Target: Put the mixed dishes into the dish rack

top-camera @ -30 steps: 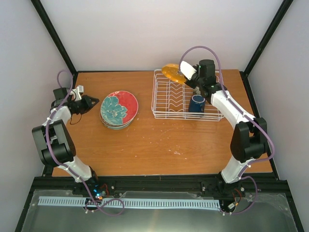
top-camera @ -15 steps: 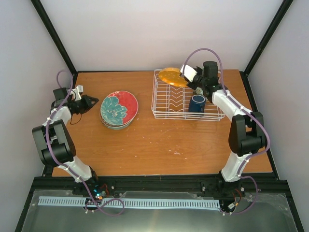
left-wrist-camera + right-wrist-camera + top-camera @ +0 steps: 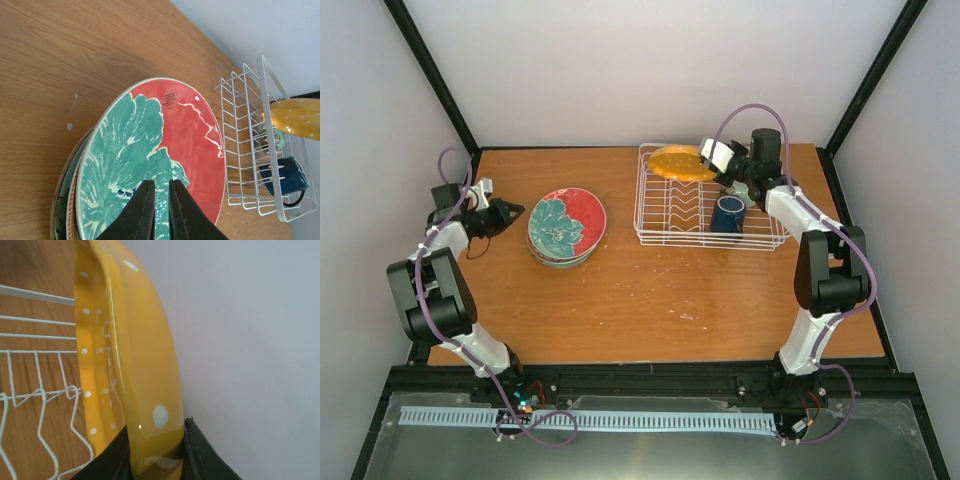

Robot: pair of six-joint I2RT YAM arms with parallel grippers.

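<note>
The right gripper [image 3: 716, 157] is clamped on the rim of the yellow plate [image 3: 680, 163]. In the right wrist view its two dark fingers [image 3: 199, 456] pinch the dotted edge from either side. The plate hangs over the far left part of the rack [image 3: 658, 236], tilted steeply in the top view. Whether it touches the wires is hard to tell from these angles.

The mug [image 3: 727, 216] sits inside the rack, near its front edge and right of the middle. In the left wrist view something pale green [image 3: 275, 139] shows behind the wires just above the mug, possibly the small bowl.

The left gripper [image 3: 509, 211] hovers low just left of the stack of dishes on the table [image 3: 640, 295]. Its jaws are drawn in to a thin slit with nothing between them. They point at the red plate [image 3: 570, 222], which lies flat on top of the stack with its teal flower up. Rims of other dishes [image 3: 64, 200] peek out beneath it. The stack stands well apart from the rack, to its left
</note>
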